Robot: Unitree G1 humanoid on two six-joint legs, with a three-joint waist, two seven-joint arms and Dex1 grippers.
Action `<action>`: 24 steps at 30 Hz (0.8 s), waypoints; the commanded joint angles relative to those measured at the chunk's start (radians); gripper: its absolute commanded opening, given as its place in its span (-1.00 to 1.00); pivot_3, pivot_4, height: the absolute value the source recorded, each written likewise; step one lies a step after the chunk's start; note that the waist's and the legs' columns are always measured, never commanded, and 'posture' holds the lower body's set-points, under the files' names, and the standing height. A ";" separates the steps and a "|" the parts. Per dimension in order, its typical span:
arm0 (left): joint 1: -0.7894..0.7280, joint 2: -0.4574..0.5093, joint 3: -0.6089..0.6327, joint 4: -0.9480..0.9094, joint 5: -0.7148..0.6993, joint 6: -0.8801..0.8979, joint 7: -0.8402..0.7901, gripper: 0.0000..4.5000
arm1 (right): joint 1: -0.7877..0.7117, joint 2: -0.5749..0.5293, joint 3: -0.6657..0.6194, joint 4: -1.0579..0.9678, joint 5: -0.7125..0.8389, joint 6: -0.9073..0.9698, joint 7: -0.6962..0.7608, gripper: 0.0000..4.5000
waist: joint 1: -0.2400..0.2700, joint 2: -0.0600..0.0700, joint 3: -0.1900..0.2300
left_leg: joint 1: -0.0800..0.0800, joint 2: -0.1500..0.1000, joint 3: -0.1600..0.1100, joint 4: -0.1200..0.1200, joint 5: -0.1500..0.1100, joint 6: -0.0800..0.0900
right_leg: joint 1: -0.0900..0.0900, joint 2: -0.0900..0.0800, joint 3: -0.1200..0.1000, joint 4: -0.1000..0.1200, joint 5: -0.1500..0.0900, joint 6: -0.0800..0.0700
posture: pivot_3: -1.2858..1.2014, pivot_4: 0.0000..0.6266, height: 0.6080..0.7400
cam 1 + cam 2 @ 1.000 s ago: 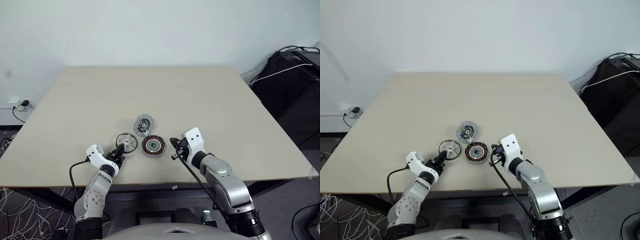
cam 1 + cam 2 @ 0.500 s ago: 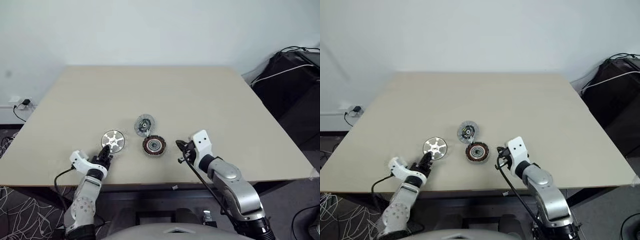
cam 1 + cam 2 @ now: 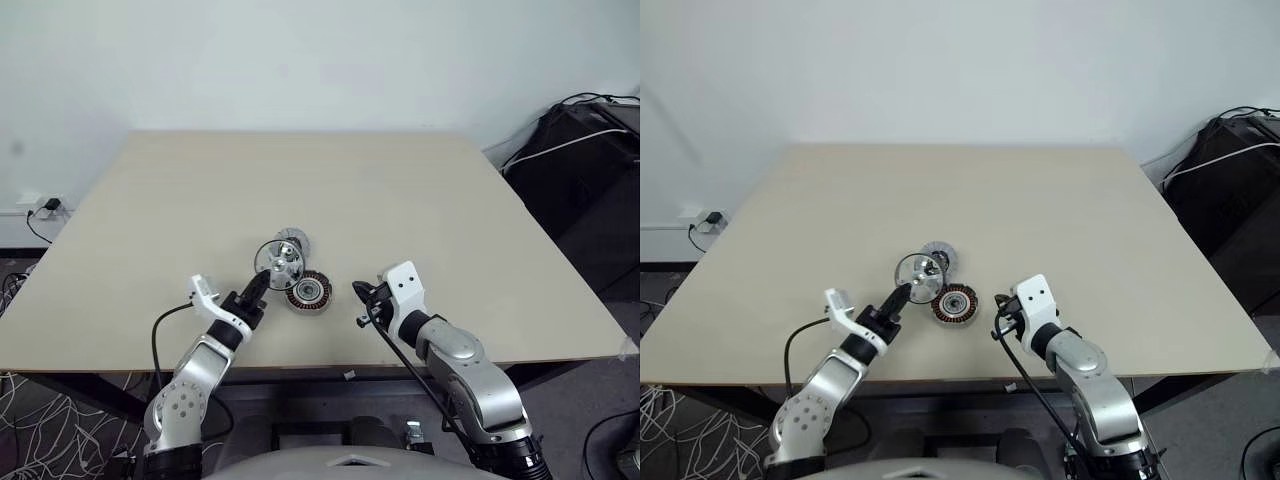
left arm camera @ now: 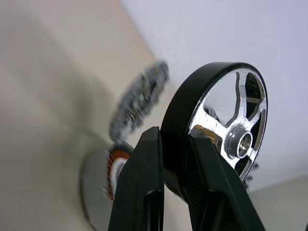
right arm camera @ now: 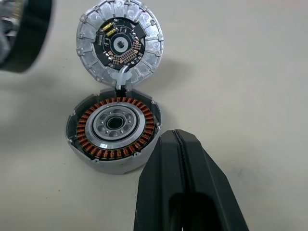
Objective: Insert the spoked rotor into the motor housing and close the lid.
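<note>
My left gripper (image 3: 258, 291) is shut on the black rim of the spoked rotor (image 3: 278, 262) and holds it upright above the table. The left wrist view shows that rim (image 4: 192, 103) pinched between both fingers, with the silver hub facing sideways. Just right of the rotor, the motor housing (image 3: 307, 291) lies flat with its copper windings (image 5: 114, 126) facing up. The lid (image 5: 120, 45) lies open behind the housing and joins it by a short white lead. In the head views the rotor partly covers the lid (image 3: 939, 253). My right gripper (image 3: 362, 303) is shut and empty, just right of the housing.
The beige table (image 3: 300, 180) stretches far back behind the parts. Its front edge runs just under my wrists. A black cable (image 3: 400, 362) hangs from the right wrist. A dark bag with cables (image 3: 580, 150) stands off the table's right side.
The left gripper swung left with the rotor, then came back right and up. The rotor is now raised upright, close to the lid and housing. The right gripper stayed shut and hardly moved.
</note>
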 commanded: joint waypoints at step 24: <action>-0.178 -0.089 0.059 0.022 -0.080 0.331 0.446 -0.88 | -0.004 0.007 -0.002 -0.033 0.000 -0.014 -0.027 -1.00 | 0.011 0.000 0.000 | 0.000 -0.001 0.000 0.000 0.000 0.000 | 0.001 0.000 0.000 0.000 0.000 0.000 | 0.03 -1.00 1.00</action>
